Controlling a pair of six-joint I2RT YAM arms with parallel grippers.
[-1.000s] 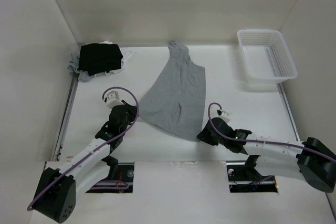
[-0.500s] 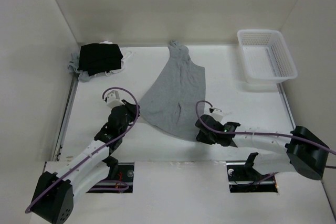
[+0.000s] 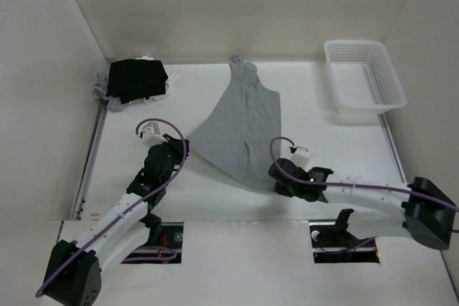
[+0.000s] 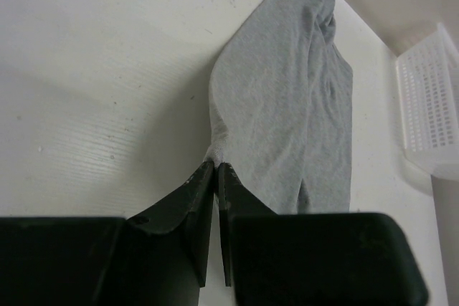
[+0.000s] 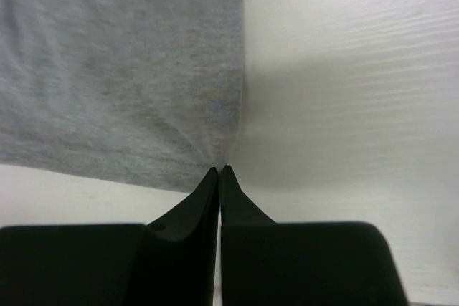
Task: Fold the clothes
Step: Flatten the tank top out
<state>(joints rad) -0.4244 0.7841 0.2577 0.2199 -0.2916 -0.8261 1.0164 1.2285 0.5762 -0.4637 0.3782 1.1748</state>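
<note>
The clothes [image 3: 244, 123] are one heather-grey tank top lying flat and slanted on the white table, straps bunched at the far end. My left gripper [image 3: 185, 142] is shut on the hem's near left corner; in the left wrist view the grey cloth [image 4: 287, 105] puckers into the closed tips of that gripper [image 4: 216, 165]. My right gripper [image 3: 274, 178] is shut on the hem's near right corner. In the right wrist view the fabric [image 5: 122, 69] gathers into a point at the closed tips of this gripper [image 5: 219, 170].
A black garment pile [image 3: 135, 80] with white and grey edges sits at the far left corner. A white slatted basket [image 3: 364, 77] stands at the far right, also visible as the basket [image 4: 427, 105] in the left wrist view. Walls enclose the table on three sides.
My right gripper stayed at the garment's near right corner and closed on it. The left arm shifted slightly, still pinching its corner.
</note>
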